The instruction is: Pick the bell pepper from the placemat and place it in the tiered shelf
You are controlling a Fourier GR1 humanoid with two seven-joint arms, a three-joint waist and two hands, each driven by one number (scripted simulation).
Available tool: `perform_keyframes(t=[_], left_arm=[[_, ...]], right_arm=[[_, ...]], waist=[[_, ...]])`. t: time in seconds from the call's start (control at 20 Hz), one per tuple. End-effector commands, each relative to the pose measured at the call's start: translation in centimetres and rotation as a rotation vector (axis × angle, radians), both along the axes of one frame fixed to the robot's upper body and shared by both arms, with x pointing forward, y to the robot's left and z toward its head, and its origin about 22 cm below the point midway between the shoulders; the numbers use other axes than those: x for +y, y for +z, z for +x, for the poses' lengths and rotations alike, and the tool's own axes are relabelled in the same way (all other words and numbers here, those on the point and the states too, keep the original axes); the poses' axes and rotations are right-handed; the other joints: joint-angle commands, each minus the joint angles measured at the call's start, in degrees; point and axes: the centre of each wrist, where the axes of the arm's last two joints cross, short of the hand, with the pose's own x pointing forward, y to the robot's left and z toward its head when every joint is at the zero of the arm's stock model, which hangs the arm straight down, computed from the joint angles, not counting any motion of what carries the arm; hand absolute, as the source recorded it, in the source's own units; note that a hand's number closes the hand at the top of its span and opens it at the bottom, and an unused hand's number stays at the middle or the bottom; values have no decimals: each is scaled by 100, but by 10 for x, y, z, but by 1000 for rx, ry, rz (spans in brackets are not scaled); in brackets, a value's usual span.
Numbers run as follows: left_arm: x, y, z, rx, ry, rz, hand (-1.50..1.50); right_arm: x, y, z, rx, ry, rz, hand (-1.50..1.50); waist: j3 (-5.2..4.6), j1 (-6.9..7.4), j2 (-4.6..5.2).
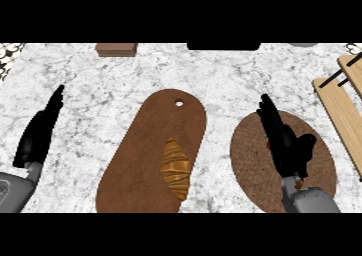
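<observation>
Surface: white and grey marbled top, filling the view.

Cutting board: long brown wooden board with rounded ends and a small hole near its far end, lying at the middle of the surface and slanting from the near edge up toward the far side.

Croissant: golden-brown pastry, lying lengthwise on the right half of the cutting board, toward its near end.

Placemat: brown woven oval, right of the cutting board and apart from it, toward the near right part of the surface.

Bell pepper: only a small reddish sliver shows on the placemat, just at the left side of the right hand; the rest is hidden under that hand.

Tiered shelf: light wooden slats with black struts, at the right edge of the surface, just beyond the placemat's right rim.

Right hand: black, over the placemat, long fingers straight and pointing toward the far edge, thumb set out to the right. Fingers not curled round anything; the hand lies above or against the bell pepper, contact not clear.

Left hand: black, near the left edge of the surface, fingers straight and pointing away, holding nothing.

Small brown block: at the far edge, left of centre.

Dark object: at the far edge, cut off by the view.
</observation>
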Motion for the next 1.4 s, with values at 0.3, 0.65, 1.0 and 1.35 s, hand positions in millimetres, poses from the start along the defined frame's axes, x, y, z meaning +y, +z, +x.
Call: perform_keyframes(t=[0.3, 0.65, 1.0, 1.35], left_arm=[[-41, 35, 24, -123, -132, -342, 0], [-41, 31, 19, -102, -166, -420, 0], [-32, 23, 7, -97, -178, -412, 0], [-18, 18, 10, -87, -144, -417, 0]], right_arm=[[-110, 110, 58, -347, 158, -448, 150], [-156, 93, 79, -308, 557, 225, -150], [-200, 160, 83, -180, 820, -115, -150], [-151, 253, 59, -192, 889, -823, -150]], waist=[[63, 89, -42], [114, 220, -63], [92, 190, -127], [92, 60, -189]])
